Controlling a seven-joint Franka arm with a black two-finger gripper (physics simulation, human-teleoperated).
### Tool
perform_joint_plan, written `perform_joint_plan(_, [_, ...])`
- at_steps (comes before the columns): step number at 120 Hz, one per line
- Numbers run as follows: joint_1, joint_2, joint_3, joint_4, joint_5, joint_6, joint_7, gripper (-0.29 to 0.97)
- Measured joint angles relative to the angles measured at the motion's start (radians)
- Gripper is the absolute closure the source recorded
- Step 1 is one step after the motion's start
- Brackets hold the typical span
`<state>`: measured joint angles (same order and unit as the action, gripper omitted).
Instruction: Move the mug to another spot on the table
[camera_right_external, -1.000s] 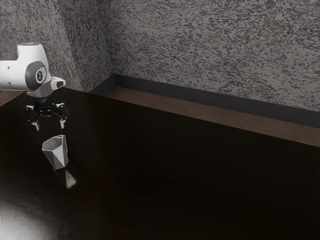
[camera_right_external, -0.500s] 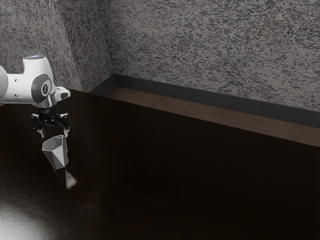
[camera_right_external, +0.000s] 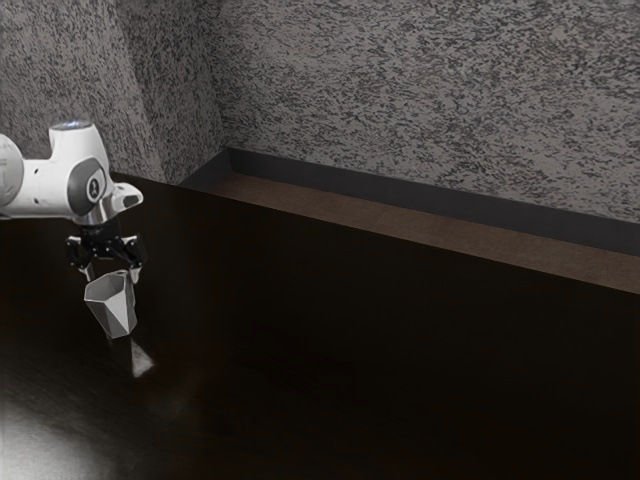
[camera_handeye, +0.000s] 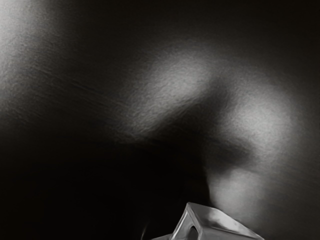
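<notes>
White and grey, the Franka arm (camera_right_external: 60, 185) enters at the exterior view's left and hangs its black pincer (camera_right_external: 106, 266), spread wide and gripping nothing, directly over the grey faceted mug (camera_right_external: 112, 305). That mug stands upright on the dark glossy worktop (camera_right_external: 380, 360) near the exterior view's left, its long axis vertical and tapering to a narrow foot, so the coming move looks like a short straight drop around the rim. Whether anything lies inside it I cannot tell; rightward the worktop runs out of view.
</notes>
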<state>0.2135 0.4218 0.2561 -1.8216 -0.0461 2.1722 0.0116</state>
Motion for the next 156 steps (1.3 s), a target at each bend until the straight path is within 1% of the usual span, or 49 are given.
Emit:
perform_joint_plan(58, [0.013,0.029,-0.001,0.000,-0.033,0.007,0.027,0.00])
perform_joint_plan(66, [0.013,0.030,-0.001,-0.001,-0.036,0.011,0.029,0.06])
perform_joint_plan(89, [0.013,0.030,0.000,-0.002,-0.039,0.016,0.038,0.32])
perform_joint_plan(106, [0.013,0.029,0.000,-0.005,-0.037,0.018,0.042,0.47])
perform_joint_plan(133, [0.013,0.027,0.000,-0.011,-0.034,0.018,0.036,0.53])
perform_joint_plan(140, [0.013,0.023,0.000,-0.007,-0.035,0.000,0.033,0.55])
perform_joint_plan(156, [0.027,0.019,0.000,0.008,-0.061,-0.058,0.025,0.57])
